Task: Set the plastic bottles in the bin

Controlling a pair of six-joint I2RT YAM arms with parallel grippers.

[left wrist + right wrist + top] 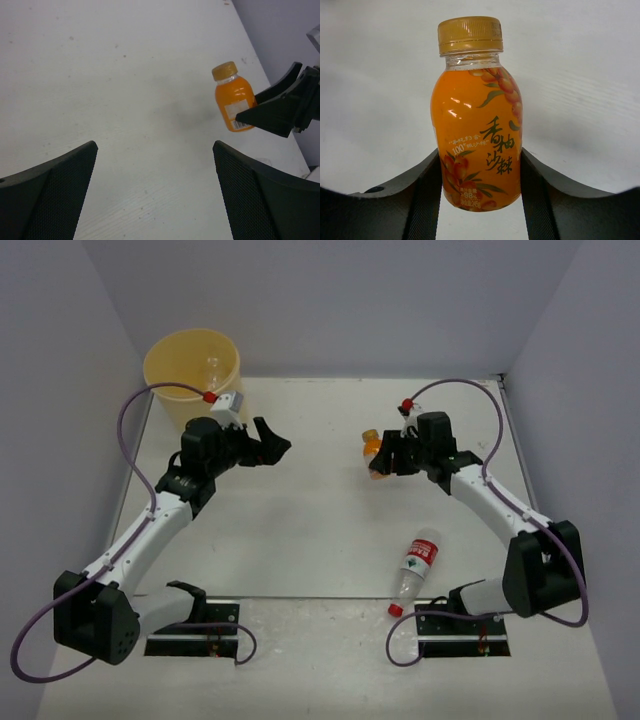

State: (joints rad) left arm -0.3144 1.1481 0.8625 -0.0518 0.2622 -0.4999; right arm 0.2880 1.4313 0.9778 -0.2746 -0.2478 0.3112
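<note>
Orange bottle (477, 130) pinched in right gripper (480, 170), left gripper (154, 150) spread wide, red-labelled bottle (415, 570) lying on table (300, 530)

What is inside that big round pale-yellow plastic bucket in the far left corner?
A clear plastic bottle shows against the round pale-yellow plastic bucket's smooth inner wall. Its near wall hides the bottom, so whether anything else lies there cannot be told.

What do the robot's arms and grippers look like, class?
The left arm and right arm have white links, black joints and bases. A purple cable with a red connector loops along each. The left gripper and right gripper have black wedge-shaped, mesh-textured fingers.
</note>
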